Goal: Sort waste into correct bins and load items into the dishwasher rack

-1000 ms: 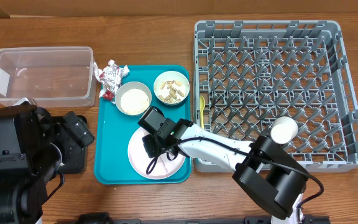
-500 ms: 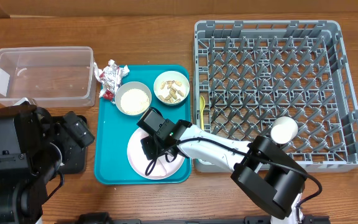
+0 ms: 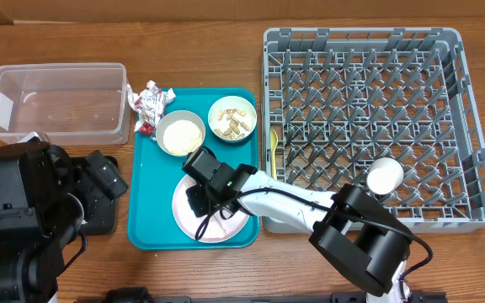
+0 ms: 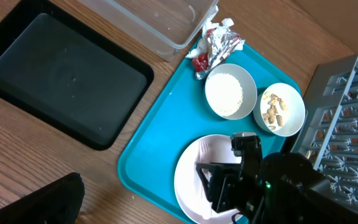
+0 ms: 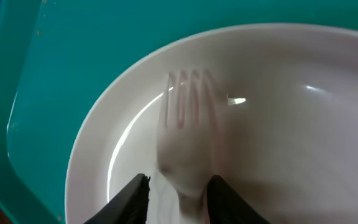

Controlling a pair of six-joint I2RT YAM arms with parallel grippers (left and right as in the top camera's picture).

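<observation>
Right jaws straddle the fork (image 5: 188,143) handle — pinching or not, I cannot tell; keep it centred between them, lift level

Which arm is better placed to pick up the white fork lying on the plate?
Right. Its fingers sit on either side of the fork on the white plate. The left arm is off to the side, near the black tray.
</observation>
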